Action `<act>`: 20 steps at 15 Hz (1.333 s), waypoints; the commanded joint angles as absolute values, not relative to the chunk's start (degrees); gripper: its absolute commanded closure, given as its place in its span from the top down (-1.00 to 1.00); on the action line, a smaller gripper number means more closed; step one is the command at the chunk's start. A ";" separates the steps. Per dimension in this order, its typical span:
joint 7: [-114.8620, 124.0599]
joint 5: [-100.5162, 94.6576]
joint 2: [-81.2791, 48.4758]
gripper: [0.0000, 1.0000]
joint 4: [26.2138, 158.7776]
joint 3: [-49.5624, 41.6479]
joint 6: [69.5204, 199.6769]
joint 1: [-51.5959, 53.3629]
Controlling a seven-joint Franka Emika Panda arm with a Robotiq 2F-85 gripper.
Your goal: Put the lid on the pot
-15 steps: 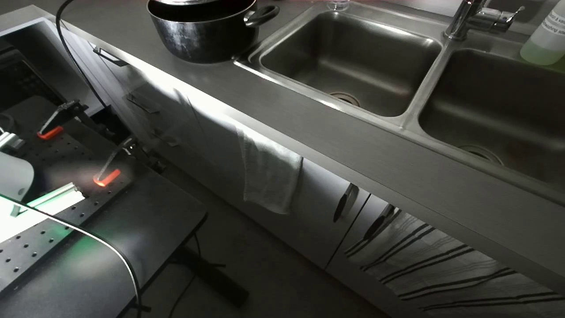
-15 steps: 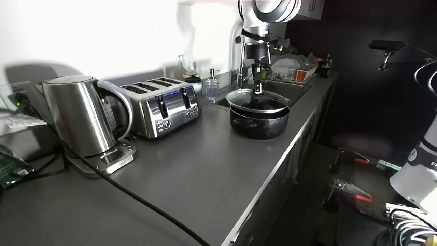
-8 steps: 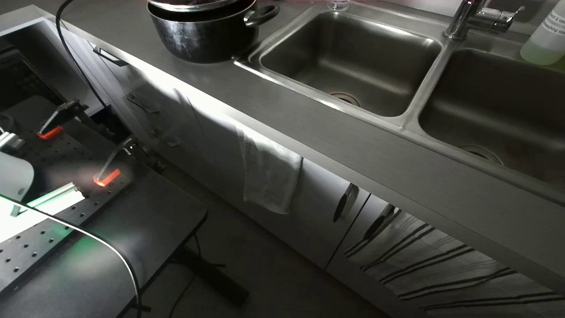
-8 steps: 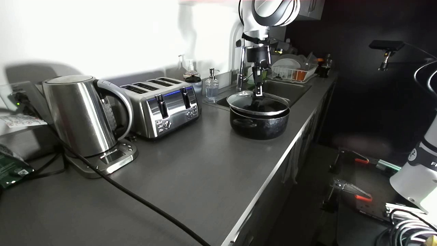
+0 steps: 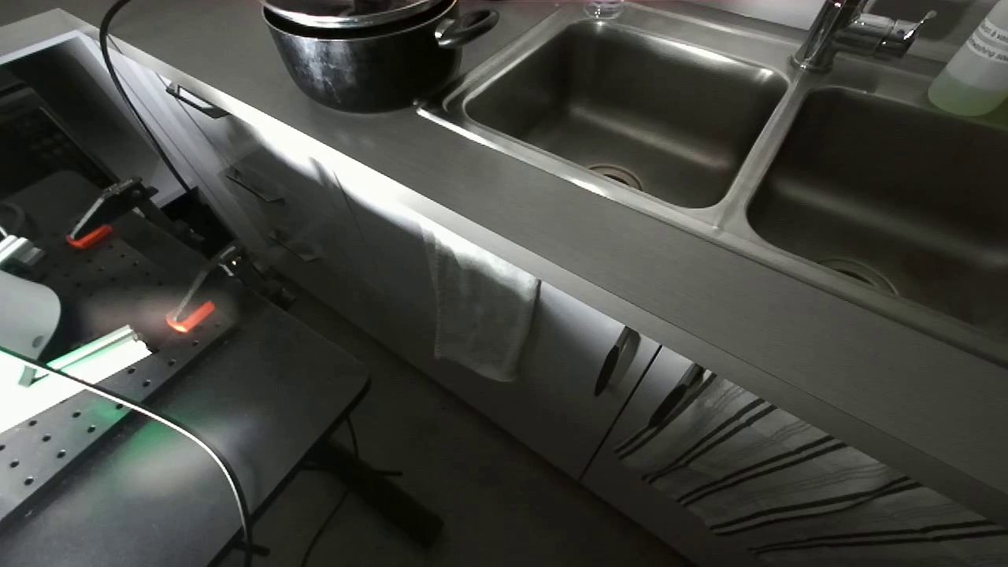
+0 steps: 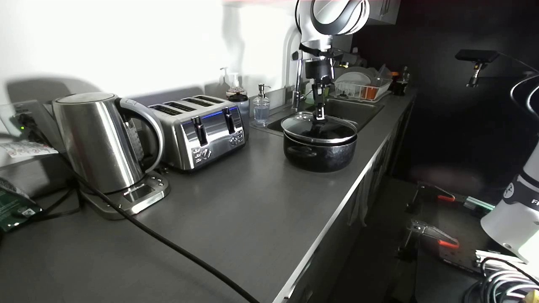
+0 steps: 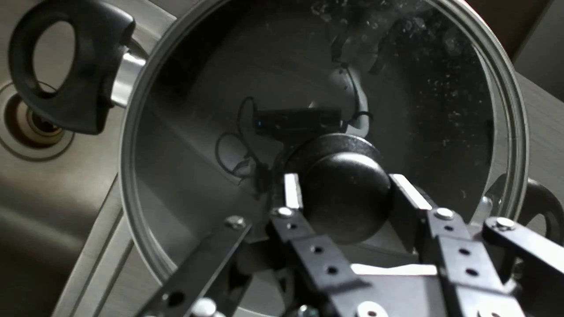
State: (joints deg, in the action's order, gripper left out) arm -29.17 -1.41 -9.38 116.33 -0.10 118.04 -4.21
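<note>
The lid (image 6: 318, 128) is round glass with a shiny metal rim and a black knob (image 7: 346, 198). My gripper (image 6: 320, 115) points down from above, with its fingers on both sides of the knob, shut on it; it also shows in the wrist view (image 7: 348, 189). The pot (image 6: 320, 158) is dark grey with side handles and stands on the counter directly under the lid. In an exterior view, a narrow dark band shows between the lid's rim (image 5: 354, 14) and the pot (image 5: 362, 71); I cannot tell whether they touch anywhere. The far part of the lid is cut off there.
A double steel sink (image 5: 630, 118) with a faucet (image 5: 823, 39) lies beside the pot. A toaster (image 6: 202, 130), a kettle (image 6: 99, 139) and a soap dispenser (image 6: 261, 107) stand along the wall. A black cable (image 6: 181, 250) crosses the counter (image 6: 236, 219).
My gripper and the lid have moved down, with the lid's rim now nearer the pot's rim and the gap narrower. The pot has not moved.
</note>
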 commanded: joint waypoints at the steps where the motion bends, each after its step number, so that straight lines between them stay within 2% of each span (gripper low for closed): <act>1: -28.84 0.30 -9.50 -0.49 114.63 -0.25 115.85 -4.60; 20: -28.53 0.28 -9.72 -0.49 115.06 -0.44 116.12 -5.26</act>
State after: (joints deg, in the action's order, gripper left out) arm -28.76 -1.17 -10.62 116.07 -0.12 118.04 -4.85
